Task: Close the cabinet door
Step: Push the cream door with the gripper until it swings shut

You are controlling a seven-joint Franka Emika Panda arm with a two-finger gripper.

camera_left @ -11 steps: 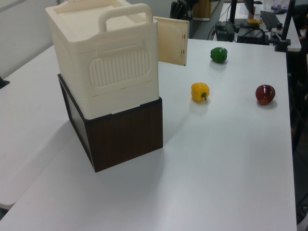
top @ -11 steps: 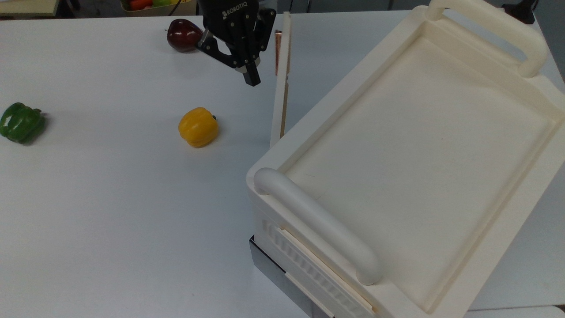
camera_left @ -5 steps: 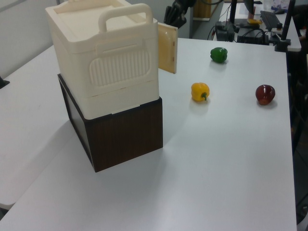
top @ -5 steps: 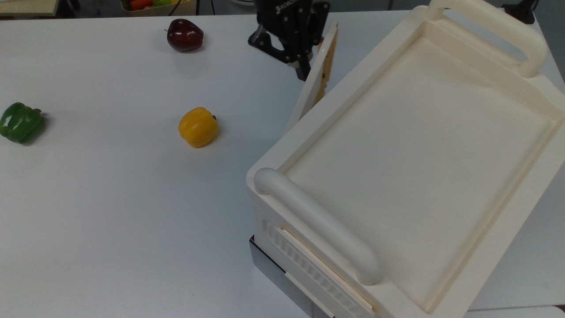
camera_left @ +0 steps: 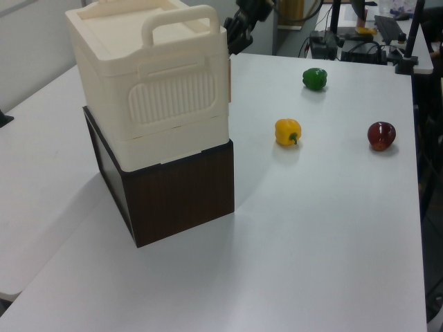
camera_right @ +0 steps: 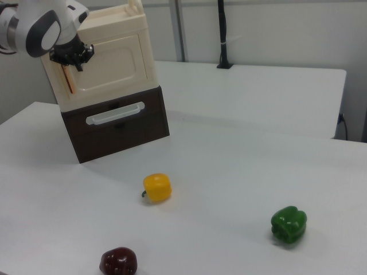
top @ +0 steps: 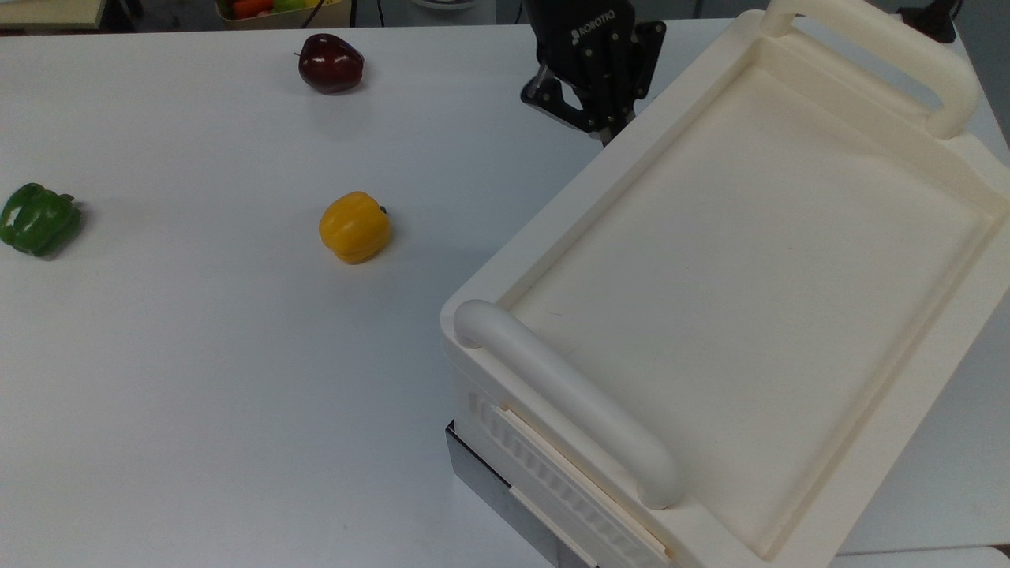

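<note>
My gripper (camera_right: 75,59) presses the handle end of the door (camera_right: 109,64), most leverage there. Door looks almost flush on the cabinet (top: 757,260) front, but still slightly ajar. Fingers are together.

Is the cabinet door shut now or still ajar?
Still slightly ajar, as far as visible. In the right view the cabinet door lies almost flat in the cabinet front, with the gripper at its copper handle edge.

Cabinet (top: 757,260): large cream-white plastic box w/ recessed tray top and 2 thick tubular handles, sits on a dark brown base at the top view's right. Cabinet door (camera_right: 109,63) stands slightly out from cabinet front, copper strip handle at the right view's left end.
</note>
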